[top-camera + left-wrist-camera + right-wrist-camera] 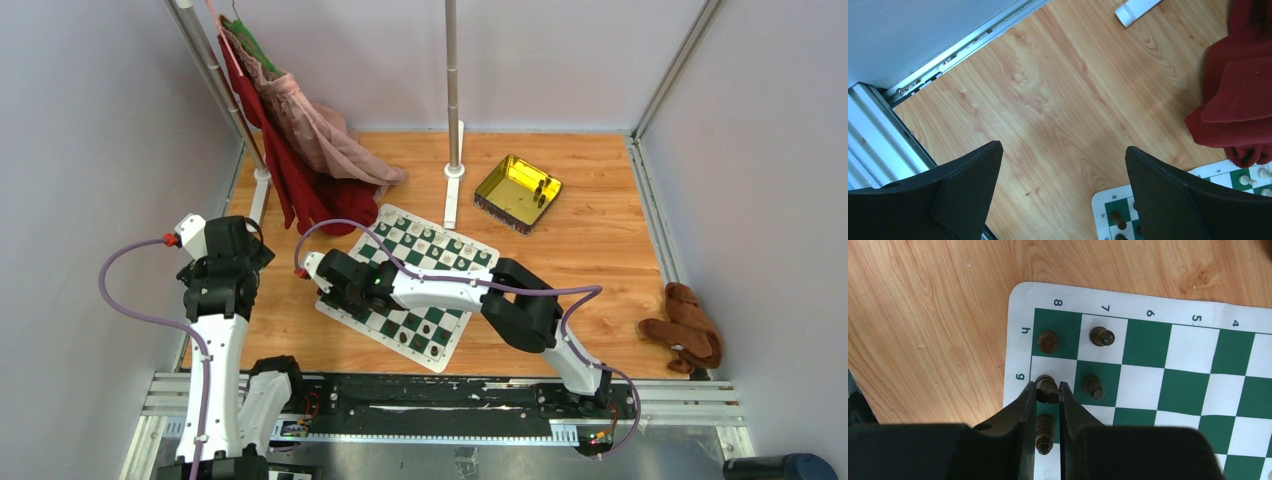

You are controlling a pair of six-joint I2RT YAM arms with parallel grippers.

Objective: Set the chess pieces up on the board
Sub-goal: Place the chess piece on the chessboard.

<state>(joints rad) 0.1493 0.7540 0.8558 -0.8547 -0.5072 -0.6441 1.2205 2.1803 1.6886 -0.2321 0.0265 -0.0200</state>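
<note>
The R gripper [1047,391] is gripping a dark piece [1046,381] on square g8, near the corner of the board [1193,390], with its fingers almost together on both sides of it. More dark pieces [1048,341] are standing on h8, h7 and g7. The L gripper [1063,150] is hanging wide open over the wood table [1058,90], holding nothing, just beside the board corner.

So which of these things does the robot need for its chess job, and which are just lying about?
For the job: green-and-white checkered mat board; small dark brown chess pieces, one gripped by the right gripper; small cream chess pieces.
Lying about: hanging red and pink cloths; brown plush toy; shiny yellow square tray (contents unclear).
</note>
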